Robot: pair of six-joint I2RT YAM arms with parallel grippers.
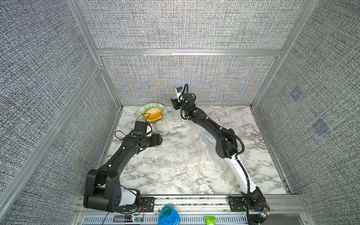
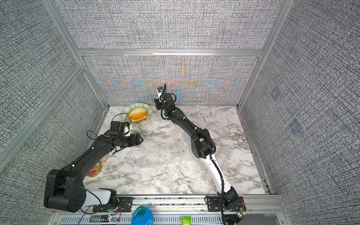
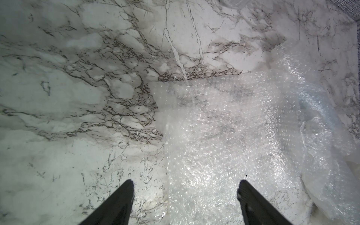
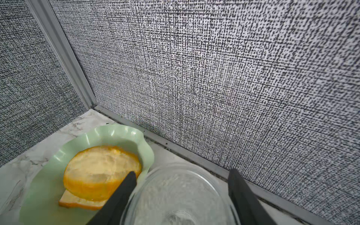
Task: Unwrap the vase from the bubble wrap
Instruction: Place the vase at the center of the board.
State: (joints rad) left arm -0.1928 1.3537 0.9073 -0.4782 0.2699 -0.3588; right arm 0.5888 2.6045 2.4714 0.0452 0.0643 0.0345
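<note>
Right end effector (image 4: 181,194) straddles the clear glass vase (image 4: 175,196) at the back of the tabletop (image 1: 175,175), its fingers (image 4: 124,192) at a middling spread on either side of the rim; you cannot tell from the wrist view whether they press the glass or stand just off it. You have the vase upright beside the green dish (image 1: 143,110) with the bread (image 1: 153,114), near the back wall, probably to keep it clear of the wrap. Your left end effector (image 3: 186,196) hangs wide and empty over the near edge of the bubble wrap (image 3: 233,136), which lies spread flat across the middle tabletop, partly under the right arm. Judging by that, the unwrapping looks all but done.
</note>
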